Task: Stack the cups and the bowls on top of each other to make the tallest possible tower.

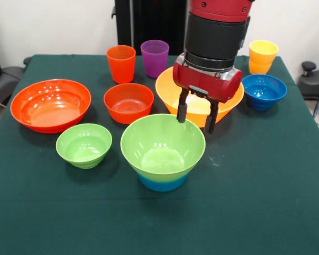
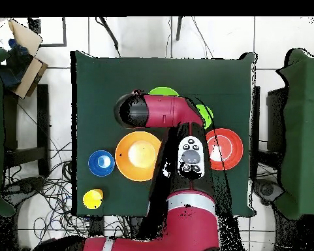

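glossy light green bowl [image 1: 162, 144] nested on light blue bowl [image 1: 162, 183]; gripper [image 1: 196, 117] fingers spread, empty.

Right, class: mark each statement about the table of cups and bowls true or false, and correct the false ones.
1. A large light green plastic bowl sits nested on a light blue plastic bowl. True.
2. The gripper holds the purple plastic cup. False: its fingers are open and hold nothing; the cup stands apart, further back.
3. The stepped yellow plastic cup stands behind the dark blue plastic bowl. True.
4. The small light green plastic bowl is stacked inside the large red-orange plastic bowl. False: it rests on the green tablecloth by itself.
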`<state>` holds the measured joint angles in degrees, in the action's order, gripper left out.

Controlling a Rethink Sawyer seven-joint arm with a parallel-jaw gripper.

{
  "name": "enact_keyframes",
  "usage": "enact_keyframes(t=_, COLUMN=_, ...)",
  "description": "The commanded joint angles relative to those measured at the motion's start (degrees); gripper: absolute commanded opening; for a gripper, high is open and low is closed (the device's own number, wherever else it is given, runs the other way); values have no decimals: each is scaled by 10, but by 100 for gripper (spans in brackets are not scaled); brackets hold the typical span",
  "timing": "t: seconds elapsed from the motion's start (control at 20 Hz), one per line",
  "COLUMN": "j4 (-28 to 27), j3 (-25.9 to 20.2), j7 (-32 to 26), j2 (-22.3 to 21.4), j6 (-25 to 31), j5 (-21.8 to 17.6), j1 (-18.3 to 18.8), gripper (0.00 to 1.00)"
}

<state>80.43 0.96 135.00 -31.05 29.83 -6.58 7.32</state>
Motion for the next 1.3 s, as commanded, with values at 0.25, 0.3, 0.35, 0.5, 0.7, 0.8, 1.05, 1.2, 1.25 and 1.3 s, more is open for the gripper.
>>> enact_keyframes(t=0.25, j4=100, j3=-55, j7=-58, j2=-61, j6=52, j5=-20, j1=31, gripper=100)
enact_keyframes(t=0.3, j4=113, j3=-52, j7=-49, j2=-74, j6=55, j5=-19, j1=28, gripper=100)
enact_keyframes(t=0.35, j4=127, j3=-52, j7=-44, j2=-83, j6=56, j5=-16, j1=27, gripper=100)
enact_keyframes(t=0.5, j4=145, j3=-53, j7=-37, j2=-89, j6=49, j5=-18, j1=27, gripper=100)
enact_keyframes(t=0.7, j4=152, j3=-62, j7=-45, j2=-90, j6=47, j5=-19, j1=37, gripper=100)
enact_keyframes(t=0.8, j4=152, j3=-68, j7=-48, j2=-89, j6=54, j5=-15, j1=44, gripper=100)
enact_keyframes(t=1.05, j4=153, j3=-67, j7=-31, j2=-89, j6=49, j5=-10, j1=39, gripper=100)
enact_keyframes(t=1.2, j4=149, j3=-69, j7=-23, j2=-84, j6=45, j5=-5, j1=38, gripper=100)
enact_keyframes(t=1.25, j4=148, j3=-69, j7=-21, j2=-84, j6=45, j5=-4, j1=37, gripper=100)
enact_keyframes(t=1.3, j4=147, j3=-70, j7=-20, j2=-83, j6=46, j5=-2, j1=37, gripper=100)
